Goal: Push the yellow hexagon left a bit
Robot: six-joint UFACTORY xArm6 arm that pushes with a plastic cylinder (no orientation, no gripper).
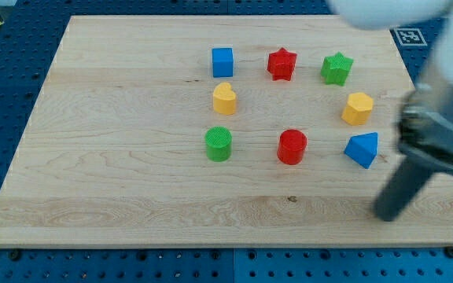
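Observation:
The yellow hexagon (358,108) sits on the wooden board (116,157) at the view's right, below the green star (336,68) and above the blue triangle (362,149). My tip (385,215) rests on the board at the lower right, below and right of the blue triangle, well apart from the yellow hexagon. The rod rises to the right into the blurred arm.
The blocks form a ring: blue cube (222,61), red star (281,64), yellow heart-like block (225,98), green cylinder (219,144), red cylinder (292,147). The board's right edge lies close to my tip. A blue perforated table surrounds the board.

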